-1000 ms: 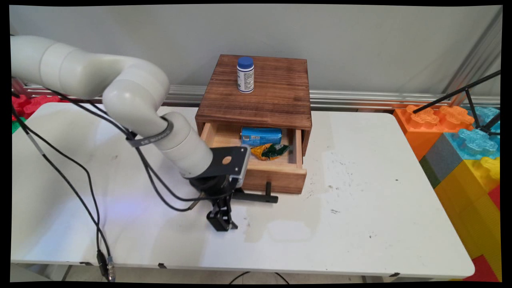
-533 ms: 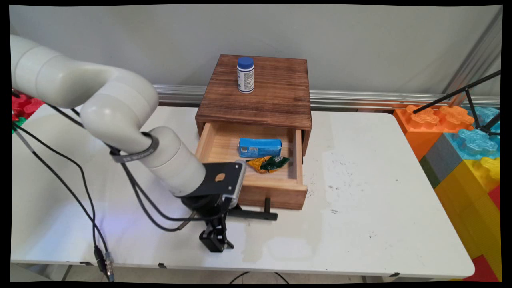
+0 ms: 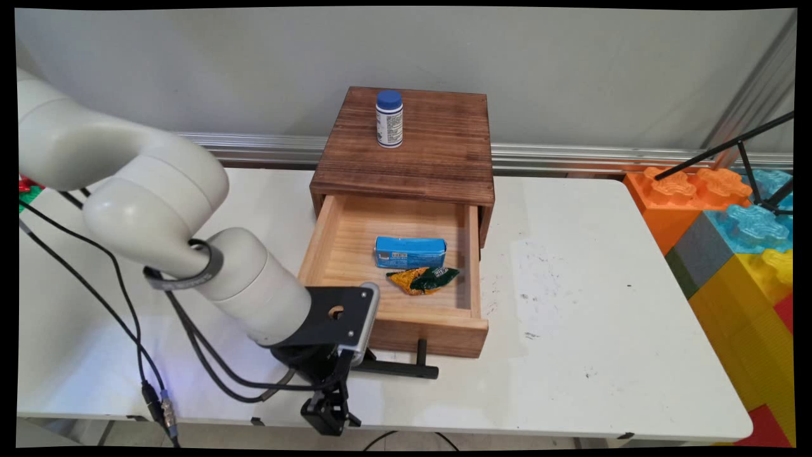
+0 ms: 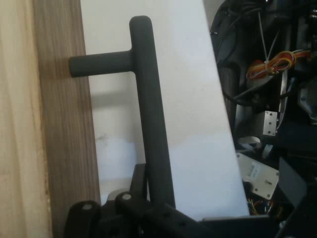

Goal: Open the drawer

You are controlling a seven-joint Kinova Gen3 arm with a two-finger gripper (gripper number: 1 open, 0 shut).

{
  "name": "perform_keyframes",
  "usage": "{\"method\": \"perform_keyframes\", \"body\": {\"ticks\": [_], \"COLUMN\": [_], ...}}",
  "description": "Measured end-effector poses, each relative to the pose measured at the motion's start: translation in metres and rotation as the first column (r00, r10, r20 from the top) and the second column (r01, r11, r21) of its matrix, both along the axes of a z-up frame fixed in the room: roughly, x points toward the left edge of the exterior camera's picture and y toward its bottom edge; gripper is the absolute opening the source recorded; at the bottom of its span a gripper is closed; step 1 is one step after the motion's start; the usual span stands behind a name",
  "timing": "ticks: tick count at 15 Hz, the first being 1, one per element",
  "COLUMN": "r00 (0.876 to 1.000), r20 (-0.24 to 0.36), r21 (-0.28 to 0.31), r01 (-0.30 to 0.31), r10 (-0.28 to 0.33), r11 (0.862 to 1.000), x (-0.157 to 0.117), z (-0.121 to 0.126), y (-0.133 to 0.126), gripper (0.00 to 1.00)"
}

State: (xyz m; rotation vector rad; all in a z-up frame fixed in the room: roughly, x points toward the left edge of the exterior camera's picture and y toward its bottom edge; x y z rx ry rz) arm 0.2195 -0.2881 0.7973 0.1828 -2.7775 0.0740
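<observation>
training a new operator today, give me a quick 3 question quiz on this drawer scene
1. True or false: the drawer is shut.
2. What stands on top of the cabinet? A) bottle B) cup C) blue box
3. What does the gripper hold?

Key:
1. False; it is pulled far out, with a blue box and a wrapper inside.
2. A
3. The handle of the drawer.

The arm (image 3: pixel 190 254) hides the handle's (image 3: pixel 396 368) left end.
</observation>
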Motion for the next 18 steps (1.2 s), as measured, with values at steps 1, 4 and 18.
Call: {"method": "perform_keyframes", "body": {"ticks": [1, 4, 18], "r00": [1.0, 1.0, 0.998], "r20": [0.0, 0.0, -0.019], "r21": [-0.003, -0.007, 0.001], "r01": [0.0, -0.006, -0.058], "r10": [0.0, 0.006, 0.058], "r11": [1.0, 1.0, 0.998], "x": [-0.001, -0.002, -0.008], "z": [0.0, 0.001, 0.009], "y": [0.004, 0.012, 0.034], "gripper": [1.0, 1.0, 1.0]}}
